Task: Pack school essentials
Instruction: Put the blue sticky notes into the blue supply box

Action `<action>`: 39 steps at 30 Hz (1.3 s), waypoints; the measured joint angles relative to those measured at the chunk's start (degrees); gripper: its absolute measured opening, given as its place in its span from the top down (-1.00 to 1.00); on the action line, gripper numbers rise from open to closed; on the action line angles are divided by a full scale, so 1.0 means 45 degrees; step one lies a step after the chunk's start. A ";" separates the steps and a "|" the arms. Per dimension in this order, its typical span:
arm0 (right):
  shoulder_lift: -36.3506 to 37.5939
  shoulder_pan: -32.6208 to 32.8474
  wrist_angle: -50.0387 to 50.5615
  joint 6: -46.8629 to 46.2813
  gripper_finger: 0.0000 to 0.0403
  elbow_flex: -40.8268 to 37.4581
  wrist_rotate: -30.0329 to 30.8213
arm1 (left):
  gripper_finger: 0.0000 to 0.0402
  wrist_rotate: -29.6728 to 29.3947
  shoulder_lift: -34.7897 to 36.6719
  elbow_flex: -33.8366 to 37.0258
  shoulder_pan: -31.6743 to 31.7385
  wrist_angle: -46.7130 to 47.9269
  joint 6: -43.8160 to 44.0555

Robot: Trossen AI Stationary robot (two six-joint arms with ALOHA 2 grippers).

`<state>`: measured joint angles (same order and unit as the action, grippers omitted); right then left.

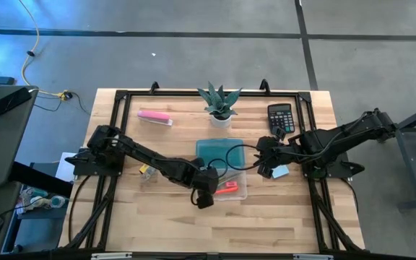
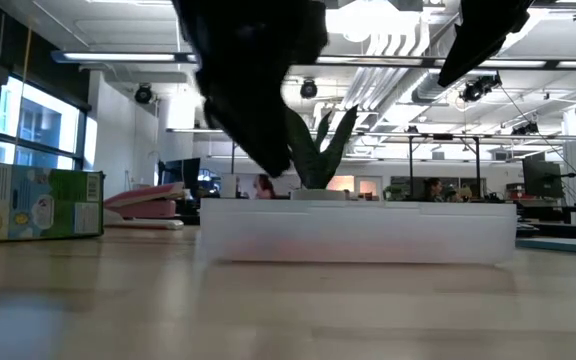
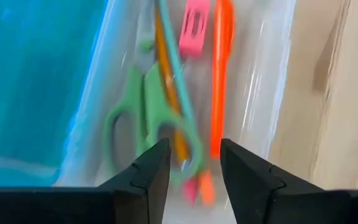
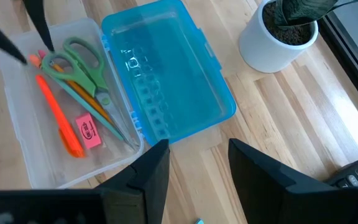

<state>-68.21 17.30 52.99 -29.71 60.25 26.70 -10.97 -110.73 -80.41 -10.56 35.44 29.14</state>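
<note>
Wooden tabletop with open clear case holding green-handled scissors, pencils and red-orange pen; left gripper, fingers parted and empty just above, might snag the scissors; right gripper waits apart, empty.

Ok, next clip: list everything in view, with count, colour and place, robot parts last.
Case: one, clear base with open blue lid, table centre.
Scissors: one, green, in case.
Pen: one, orange, in case.
Pencils: two, orange and green, in case.
Eraser: one, pink, in case.
Plant: one, green in white pot, behind case.
Calculator: one, black, right of plant.
Pink bar: one, back left.
Sticky pad: one, light blue, under right arm.
Left gripper: open, over case.
Right gripper: open, empty, beside case.
</note>
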 joint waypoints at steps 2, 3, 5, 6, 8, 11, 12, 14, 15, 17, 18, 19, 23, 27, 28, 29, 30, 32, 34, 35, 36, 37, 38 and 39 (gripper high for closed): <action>-0.0002 0.0000 0.0036 0.0000 0.23 0.0000 -0.0017 | 0.38 0.0001 0.0115 -0.0197 -0.0014 0.0250 -0.0305; -0.0003 0.0000 0.0069 -0.0017 0.23 0.0000 -0.0043 | 0.38 -0.0009 0.0252 -0.0211 -0.0015 0.0379 -0.0405; 0.0002 0.0000 0.0095 -0.0061 0.23 0.0000 -0.0039 | 0.40 -0.0090 0.0596 -0.0168 -0.0015 0.1170 -0.0527; -0.0005 0.0000 0.0124 -0.0063 0.23 0.0000 -0.0039 | 0.40 -0.0141 0.0704 -0.0198 -0.0015 0.1159 -0.0527; 0.0008 0.0000 0.0155 -0.0076 0.23 0.0000 -0.0038 | 0.41 -0.0375 0.1092 -0.0159 -0.0034 0.2115 -0.0537; -0.0008 0.0000 0.0392 -0.0446 0.23 -0.0004 -0.0043 | 0.44 -0.0660 0.1754 -0.0058 -0.0148 0.2406 -0.0672; 0.0008 0.0002 0.0441 -0.0472 0.23 -0.0002 -0.0044 | 0.44 -0.0771 0.2082 0.0128 -0.0199 0.2540 -0.0761; -0.0012 0.0004 0.0654 -0.0497 0.23 -0.0002 -0.0051 | 0.47 -0.0867 0.2708 0.0579 -0.0325 0.2046 -0.0952; -0.0009 0.0000 0.0838 -0.0497 0.23 -0.0005 -0.0053 | 0.48 -0.0892 0.3025 0.0880 -0.0343 0.1671 -0.0955; -0.0003 0.0000 0.1023 -0.0585 0.23 0.0000 -0.0053 | 0.51 -0.0987 0.3745 0.1686 -0.0346 0.1297 -0.0956; -0.0007 0.0000 0.1268 -0.0659 0.23 -0.0005 -0.0053 | 0.53 -0.0962 0.4061 0.2101 -0.0333 0.0453 -0.0959; -0.0007 0.0000 0.1423 -0.0763 0.23 -0.0005 -0.0058 | 0.55 -0.0931 0.4456 0.2600 -0.0300 -0.0131 -0.0959; -0.0007 0.0001 0.1695 -0.1068 0.23 -0.0105 -0.0049 | 0.62 -0.0931 0.5826 0.4596 -0.0132 -0.1826 -0.0955; -0.0006 0.0000 0.1556 -0.1113 0.23 -0.0420 -0.0018 | 0.69 -0.0942 0.7121 0.6494 0.0040 -0.3652 -0.0897; 0.0002 0.0000 0.1348 -0.1112 0.23 -0.0555 0.0006 | 0.71 -0.0943 0.7498 0.6994 0.0099 -0.3784 -0.0896; 0.0007 0.0000 0.1176 -0.1118 0.23 -0.0714 0.0004 | 0.72 -0.0969 0.7730 0.7400 0.0116 -0.4267 -0.0913; 0.0013 0.0001 0.1232 -0.1176 0.23 -0.0864 0.0005 | 0.73 -0.0920 0.7950 0.7775 0.0124 -0.4890 -0.0943; 0.0031 0.0000 0.1283 -0.1555 0.23 -0.1127 0.0019 | 0.75 -0.0921 0.8555 0.8581 0.0194 -0.5231 -0.0961; 0.0017 0.0000 0.1308 -0.2001 0.23 -0.1321 0.0039 | 0.77 -0.0888 0.9019 0.9224 0.0256 -0.5879 -0.0973; 0.0020 0.0000 0.1390 -0.2149 0.23 -0.1376 0.0055 | 0.78 -0.0884 0.9289 0.9576 0.0262 -0.6064 -0.0974; 0.0022 0.0000 0.1243 -0.2304 0.23 -0.1426 0.0071 | 0.79 -0.0901 0.9540 0.9897 0.0279 -0.6315 -0.0977; 0.0026 0.0000 0.1159 -0.2399 0.23 -0.1490 0.0063 | 0.79 -0.0979 0.9750 1.0209 0.0291 -0.6598 -0.0998; 0.0053 0.0000 0.1273 -0.2497 0.23 -0.1537 0.0065 | 0.80 -0.0994 0.9979 1.0526 0.0313 -0.6904 -0.0994; 0.0065 0.0002 0.1277 -0.2593 0.23 -0.1550 0.0109 | 0.81 -0.0995 1.0300 1.0923 0.0355 -0.7085 -0.0994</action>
<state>-67.92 17.31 58.74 -41.38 53.27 27.19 -15.44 -64.38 -31.26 -8.97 3.56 24.66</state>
